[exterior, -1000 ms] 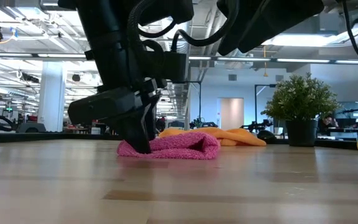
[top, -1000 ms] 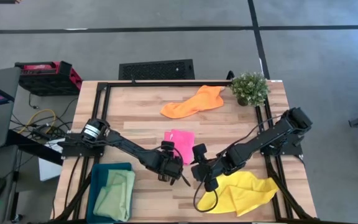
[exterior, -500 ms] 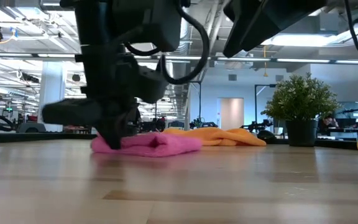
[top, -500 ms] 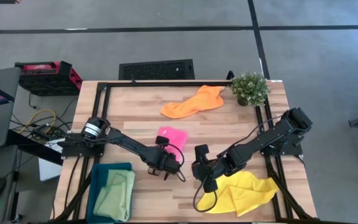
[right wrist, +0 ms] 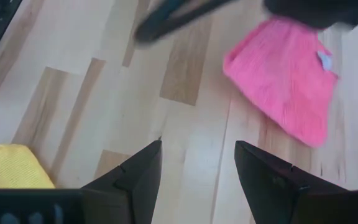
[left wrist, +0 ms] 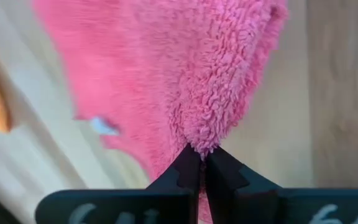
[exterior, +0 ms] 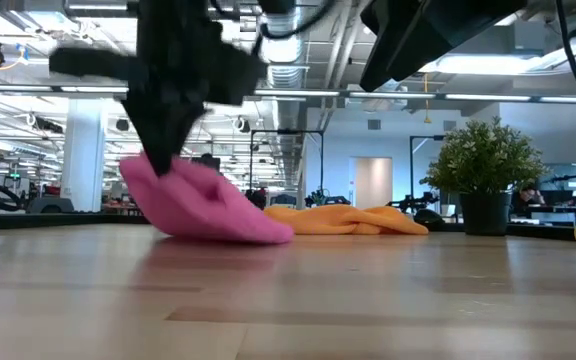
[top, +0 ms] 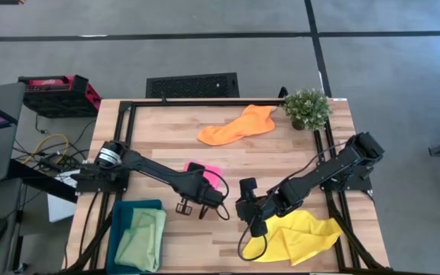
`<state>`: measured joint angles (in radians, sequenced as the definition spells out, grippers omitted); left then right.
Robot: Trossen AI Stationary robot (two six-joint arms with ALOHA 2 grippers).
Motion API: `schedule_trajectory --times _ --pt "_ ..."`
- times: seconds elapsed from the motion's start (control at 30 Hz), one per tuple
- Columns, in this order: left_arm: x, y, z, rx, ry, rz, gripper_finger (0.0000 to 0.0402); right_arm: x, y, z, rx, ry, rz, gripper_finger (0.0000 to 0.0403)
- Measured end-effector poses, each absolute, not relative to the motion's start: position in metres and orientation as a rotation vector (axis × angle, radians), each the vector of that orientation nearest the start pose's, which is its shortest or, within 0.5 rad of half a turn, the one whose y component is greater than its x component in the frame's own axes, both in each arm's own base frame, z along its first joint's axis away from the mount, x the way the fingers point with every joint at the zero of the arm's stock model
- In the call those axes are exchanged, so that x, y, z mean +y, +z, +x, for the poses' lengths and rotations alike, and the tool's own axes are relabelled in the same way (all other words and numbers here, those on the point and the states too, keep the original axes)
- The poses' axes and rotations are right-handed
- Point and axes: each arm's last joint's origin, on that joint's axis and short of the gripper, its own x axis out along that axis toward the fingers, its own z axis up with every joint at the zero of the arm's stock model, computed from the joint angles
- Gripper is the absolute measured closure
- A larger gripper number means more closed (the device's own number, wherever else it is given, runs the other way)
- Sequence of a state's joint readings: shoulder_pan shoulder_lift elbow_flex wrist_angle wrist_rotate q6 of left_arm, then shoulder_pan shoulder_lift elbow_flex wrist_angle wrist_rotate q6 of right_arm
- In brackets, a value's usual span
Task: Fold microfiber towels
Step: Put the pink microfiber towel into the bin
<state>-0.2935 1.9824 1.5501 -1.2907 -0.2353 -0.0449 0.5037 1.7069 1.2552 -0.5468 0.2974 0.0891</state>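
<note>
The hot pink towel (exterior: 208, 205) lies mid-table, one end raised under my left gripper (exterior: 156, 160), which is shut on it; from above, the arm (top: 193, 191) hides much of the pink towel (top: 207, 169). My right gripper (right wrist: 197, 168) hovers open to its right, near the yellow towel (top: 300, 233) at the table's near right. The orange towel (top: 239, 124) lies flat at the far middle. The light green towel (top: 142, 238) rests in the teal bin (top: 121, 210). My left gripper pinches a bunched edge of the pink towel (left wrist: 202, 144) between its two fingers, at the end toward the table's left. The fingers come from above, pointing down. That end hangs lifted; the towel slopes down to its other end (exterior: 268, 235), which rests on the table.
A potted plant (top: 306, 107) stands at the far right corner. The teal bin sits at the near left. Bare wood shows between the pink towel and the near edge.
My left gripper has shut on the pink towel, gone toward the table's left edge and then risen. The towel has slid left along the table; its held end is now lifted, while its right end stays on the wood.
</note>
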Motion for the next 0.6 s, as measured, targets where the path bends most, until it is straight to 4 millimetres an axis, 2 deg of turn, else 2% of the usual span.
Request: schedule_trajectory --times 0.17,0.33,0.6 --pt "-0.094 0.237 0.33 1.705 0.05 0.294 0.0401 0.163 0.232 0.314 0.927 0.152 -0.318 0.0177" --pt "-0.1 0.257 0.307 1.77 0.118 0.215 0.0401 0.163 0.231 0.313 0.936 0.162 -0.345 0.0177" --pt "-0.121 0.288 0.28 1.656 0.161 0.141 0.0401 0.163 0.231 0.313 0.945 0.167 -0.359 0.0177"
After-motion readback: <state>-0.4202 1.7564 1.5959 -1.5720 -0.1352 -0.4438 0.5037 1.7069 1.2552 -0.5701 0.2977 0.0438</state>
